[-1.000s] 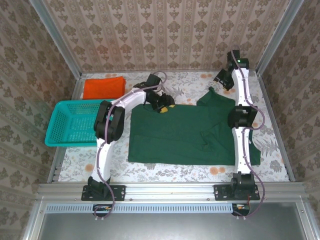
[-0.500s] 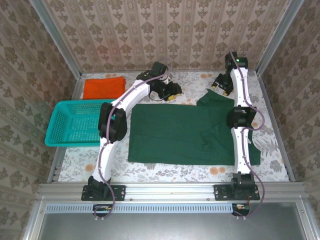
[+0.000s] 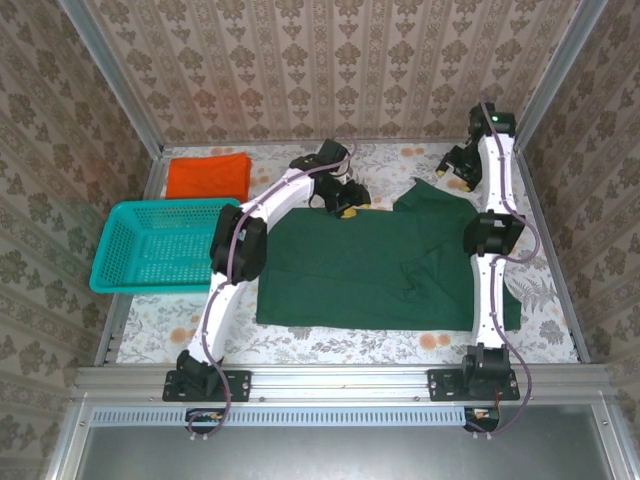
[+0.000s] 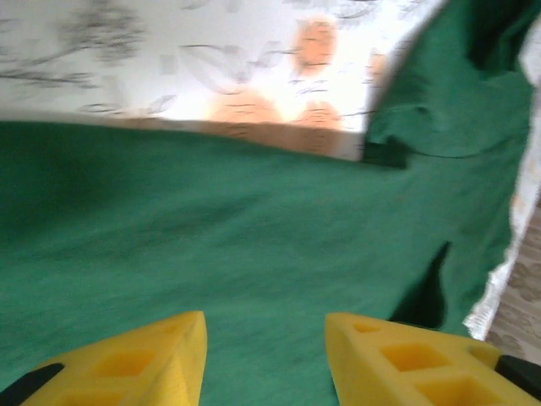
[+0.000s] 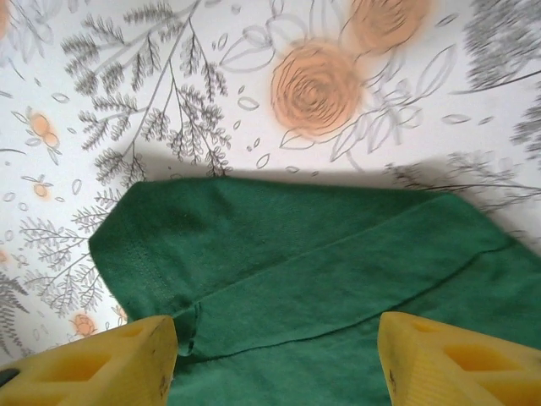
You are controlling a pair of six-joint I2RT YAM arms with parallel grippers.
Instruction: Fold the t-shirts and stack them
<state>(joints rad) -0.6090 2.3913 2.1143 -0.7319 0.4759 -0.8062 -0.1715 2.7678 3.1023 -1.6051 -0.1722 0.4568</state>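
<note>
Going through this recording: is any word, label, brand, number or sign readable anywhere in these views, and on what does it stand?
None can be read.
The dark green t-shirt, the orange t-shirt, the teal basket, the floral table cover and the patterned walls show no words, numbers or logos.
The left wrist view is blurred, but nothing in it looks like print.

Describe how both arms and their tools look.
The left arm and right arm have slim white links, bulky black joints and thin purplish cables looping alongside. The right arm carries a small green light. The left tool and right tool have yellow wedge-shaped fingers with square recesses.
</note>
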